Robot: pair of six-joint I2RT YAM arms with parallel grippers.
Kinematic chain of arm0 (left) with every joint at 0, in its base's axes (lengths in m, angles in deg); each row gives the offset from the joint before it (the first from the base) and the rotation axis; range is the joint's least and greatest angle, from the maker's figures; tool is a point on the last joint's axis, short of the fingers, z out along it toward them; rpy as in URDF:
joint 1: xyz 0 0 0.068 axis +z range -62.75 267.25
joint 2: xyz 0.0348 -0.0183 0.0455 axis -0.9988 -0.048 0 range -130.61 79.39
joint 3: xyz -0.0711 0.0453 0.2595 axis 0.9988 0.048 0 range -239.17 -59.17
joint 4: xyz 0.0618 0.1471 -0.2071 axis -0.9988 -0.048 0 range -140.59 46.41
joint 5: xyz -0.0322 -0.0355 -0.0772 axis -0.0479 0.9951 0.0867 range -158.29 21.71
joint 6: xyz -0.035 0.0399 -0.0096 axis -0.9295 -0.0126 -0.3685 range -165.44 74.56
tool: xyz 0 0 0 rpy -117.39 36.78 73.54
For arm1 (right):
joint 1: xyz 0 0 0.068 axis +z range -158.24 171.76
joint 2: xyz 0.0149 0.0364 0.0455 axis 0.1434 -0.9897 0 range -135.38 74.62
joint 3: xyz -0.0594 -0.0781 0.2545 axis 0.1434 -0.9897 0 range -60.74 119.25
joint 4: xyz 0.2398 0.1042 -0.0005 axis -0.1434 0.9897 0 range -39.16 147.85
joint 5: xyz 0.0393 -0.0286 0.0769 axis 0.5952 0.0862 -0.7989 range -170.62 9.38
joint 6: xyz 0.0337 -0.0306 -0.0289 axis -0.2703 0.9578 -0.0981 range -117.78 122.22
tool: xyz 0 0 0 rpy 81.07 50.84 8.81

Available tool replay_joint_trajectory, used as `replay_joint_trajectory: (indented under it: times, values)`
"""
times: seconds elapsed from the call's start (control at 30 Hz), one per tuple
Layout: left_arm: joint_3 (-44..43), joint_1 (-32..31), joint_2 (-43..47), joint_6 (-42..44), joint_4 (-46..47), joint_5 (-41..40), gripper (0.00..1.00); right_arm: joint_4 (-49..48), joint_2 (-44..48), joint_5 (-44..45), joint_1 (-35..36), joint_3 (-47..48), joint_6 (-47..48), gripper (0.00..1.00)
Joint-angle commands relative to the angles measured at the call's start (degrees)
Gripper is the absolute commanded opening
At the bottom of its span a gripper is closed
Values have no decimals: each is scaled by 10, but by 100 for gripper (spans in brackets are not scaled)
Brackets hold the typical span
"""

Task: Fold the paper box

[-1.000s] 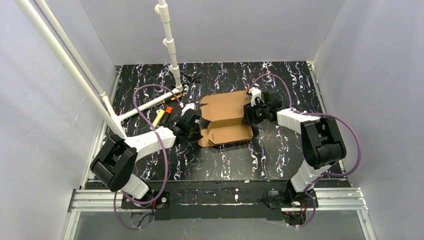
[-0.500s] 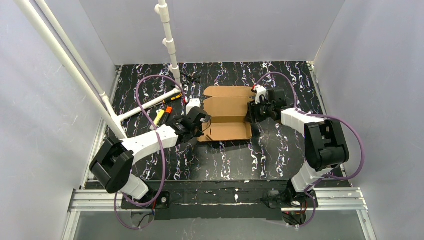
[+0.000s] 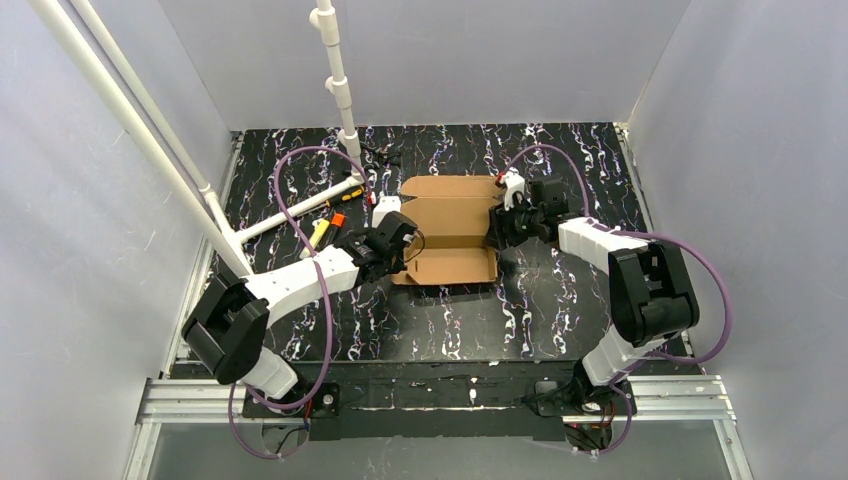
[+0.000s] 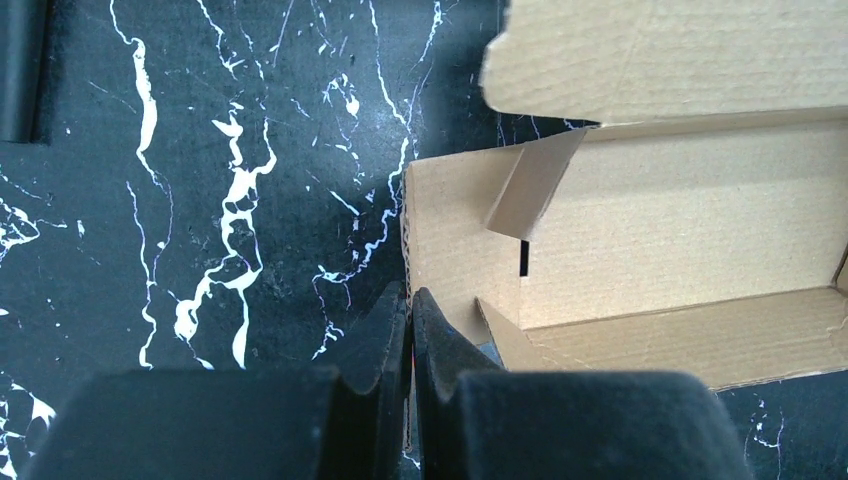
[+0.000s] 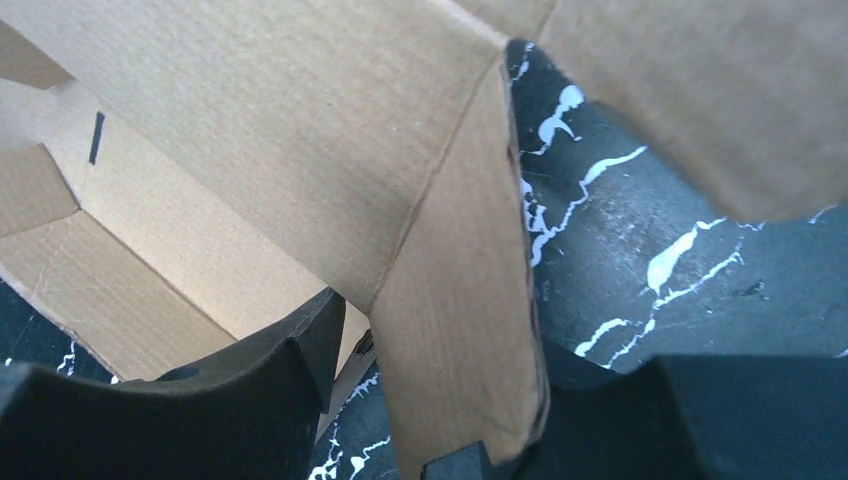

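1. One paper box [image 3: 450, 225] sits on the tabletop [image 3: 560, 300], a little toward 12 o'clock of its centre. Its tray is half formed and open upward, and the lid panel lies back toward 12 o'clock.
2. The left fingers [image 4: 385, 335] are pressed together at the box's 9 o'clock end. The thin edge of that end wall runs straight into their seam, so they look to be pinching it, probably to keep the wall upright and stop the box from sliding.
3. The right fingers [image 5: 270, 385] are spread at the 3 o'clock end, with the upright end flap [image 5: 455, 350] standing between them. Whether they truly clamp it I cannot tell. Straddling it this way would let them steer the flap inward.
4. Taking opposite ends seems meant to brace the tray while the walls are worked.
5. By my reading the job is midway: a corner tab [image 4: 530, 185] leans loose inside, and the lid is not yet closed.
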Motion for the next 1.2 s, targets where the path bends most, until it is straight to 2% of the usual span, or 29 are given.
replay_joint_trajectory:
  times: [0.0,0.33,0.67,1.17]
  values:
    - [-20,-2,6,-5,-28,-28,0,3,17,8,11,-5,13,56]
    - [-18,-4,6,-23,-29,-19,0,12,25,27,22,-21,14,56]
    - [-11,-11,30,-35,-29,-26,0,29,75,96,66,-30,16,54]
    - [-12,-29,38,-64,-40,-67,0,52,62,141,84,-14,23,50]
